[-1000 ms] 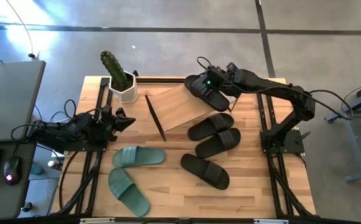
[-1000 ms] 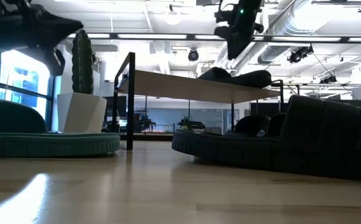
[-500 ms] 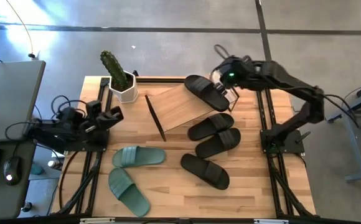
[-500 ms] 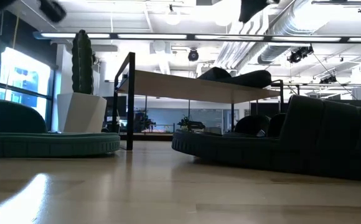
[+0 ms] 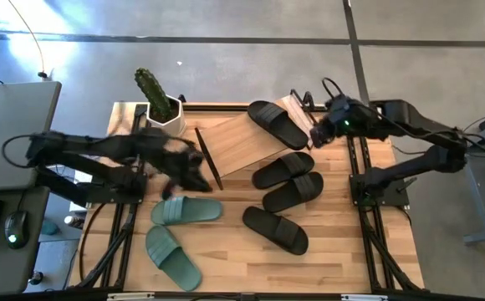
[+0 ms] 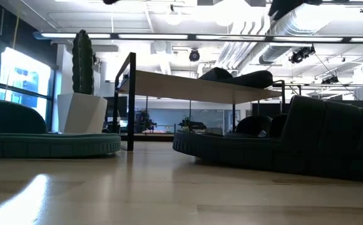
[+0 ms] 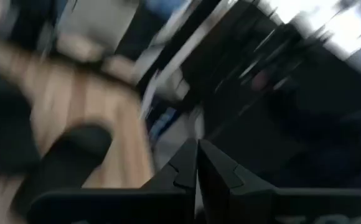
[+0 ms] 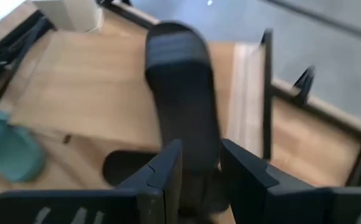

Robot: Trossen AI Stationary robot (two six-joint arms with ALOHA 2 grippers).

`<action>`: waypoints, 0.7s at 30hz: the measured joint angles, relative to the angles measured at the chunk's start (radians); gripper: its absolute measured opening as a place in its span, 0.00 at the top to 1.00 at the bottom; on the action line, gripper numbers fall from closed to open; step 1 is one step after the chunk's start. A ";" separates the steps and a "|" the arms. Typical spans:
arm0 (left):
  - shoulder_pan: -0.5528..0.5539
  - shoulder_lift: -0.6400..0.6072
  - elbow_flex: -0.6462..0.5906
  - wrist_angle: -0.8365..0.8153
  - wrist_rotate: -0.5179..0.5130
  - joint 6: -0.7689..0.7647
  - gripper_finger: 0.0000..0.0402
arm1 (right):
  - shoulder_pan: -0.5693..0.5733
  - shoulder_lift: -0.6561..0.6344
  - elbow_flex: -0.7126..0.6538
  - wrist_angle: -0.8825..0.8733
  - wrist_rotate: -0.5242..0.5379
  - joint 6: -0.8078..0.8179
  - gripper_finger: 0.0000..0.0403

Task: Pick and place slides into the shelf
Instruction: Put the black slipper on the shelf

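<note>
One black slide point(image 5: 278, 124) lies on the top board of the shelf point(image 5: 238, 146), sole down; the right wrist view shows this slide point(image 8: 180, 93) ahead of the fingers. Three more black slides point(image 5: 286, 180) and two green slides point(image 5: 186, 209) rest on the table. My right gripper point(image 5: 315, 134) hovers open just right of the shelf, with nothing between its fingers point(image 8: 168, 171). My left gripper point(image 5: 199, 174) is shut and empty, raised above the table between the shelf's left end and the green slides; its view is blurred.
A white pot with a cactus point(image 5: 163, 109) stands at the shelf's far left corner. A third black slide point(image 5: 276, 230) lies toward the near edge, and the second green slide point(image 5: 173, 257) lies near the front left. Bare wood shows at the near right.
My right gripper has drawn back from the slide on the shelf toward the table's right edge, staying open; the slide stays on the top board. My left arm has risen from the table's left edge and swung out toward the shelf's left end, its gripper still shut.
</note>
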 joint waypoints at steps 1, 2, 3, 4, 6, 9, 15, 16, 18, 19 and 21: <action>-0.020 0.054 0.047 -0.060 -0.015 0.022 0.99 | 0.015 -0.018 -0.020 -0.008 -0.009 0.027 0.75; -0.043 0.107 0.094 -0.117 -0.033 0.039 0.99 | 0.030 -0.035 -0.038 -0.020 -0.011 0.057 0.75; -0.069 0.159 0.138 -0.162 -0.062 0.054 0.99 | 0.047 -0.051 -0.053 -0.031 -0.011 0.083 0.75; -0.097 0.211 0.178 -0.204 -0.103 0.068 0.99 | 0.063 -0.067 -0.069 -0.045 -0.010 0.107 0.75; -0.143 0.308 0.250 -0.272 -0.208 0.083 0.99 | 0.092 -0.101 -0.098 -0.072 -0.009 0.144 0.75; -0.190 0.432 0.343 -0.290 -0.348 0.078 0.99 | 0.126 -0.152 -0.138 -0.089 -0.010 0.189 0.75; -0.213 0.656 0.472 -0.240 -0.408 -0.009 0.99 | 0.173 -0.246 -0.209 -0.088 -0.095 0.260 0.75; -0.213 0.685 0.484 -0.222 -0.388 -0.029 0.99 | 0.181 -0.258 -0.222 -0.087 -0.104 0.260 0.75; -0.213 0.748 0.507 -0.173 -0.333 -0.064 0.99 | 0.197 -0.283 -0.251 -0.087 -0.113 0.262 0.75; -0.213 0.775 0.514 -0.150 -0.306 -0.080 0.99 | 0.204 -0.294 -0.265 -0.087 -0.114 0.263 0.75; -0.215 0.828 0.528 -0.114 -0.255 -0.115 0.99 | 0.215 -0.308 -0.288 -0.086 -0.114 0.262 0.75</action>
